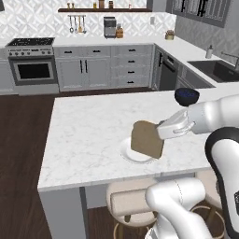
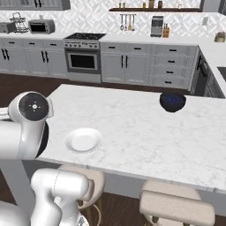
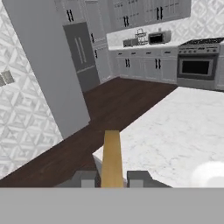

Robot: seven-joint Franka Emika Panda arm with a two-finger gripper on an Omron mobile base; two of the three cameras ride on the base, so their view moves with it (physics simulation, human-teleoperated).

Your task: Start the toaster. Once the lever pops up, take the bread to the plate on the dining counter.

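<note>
The bread (image 1: 146, 139), a tan-brown slice, hangs tilted just above the white plate (image 1: 129, 154) on the dining counter (image 1: 84, 135). My gripper (image 1: 161, 132) is shut on the slice's right edge, reaching in from the right. In the hand view the bread (image 3: 112, 153) stands edge-on between my fingertips (image 3: 85, 178), with the gripper (image 3: 112, 178) closed on it and the plate (image 3: 213, 174) a pale blur at the lower right. From the right base view the plate (image 2: 83, 140) lies near the counter's front left. The toaster (image 2: 5, 27) is a small grey box on the far back worktop.
A dark blue bowl (image 2: 172, 101) sits toward the counter's far right. Stools (image 2: 175, 206) stand under the near overhang. A toaster oven (image 2: 41, 26), a stove (image 2: 84, 50) and grey cabinets line the back wall. A sink (image 1: 215, 70) is on the right worktop.
</note>
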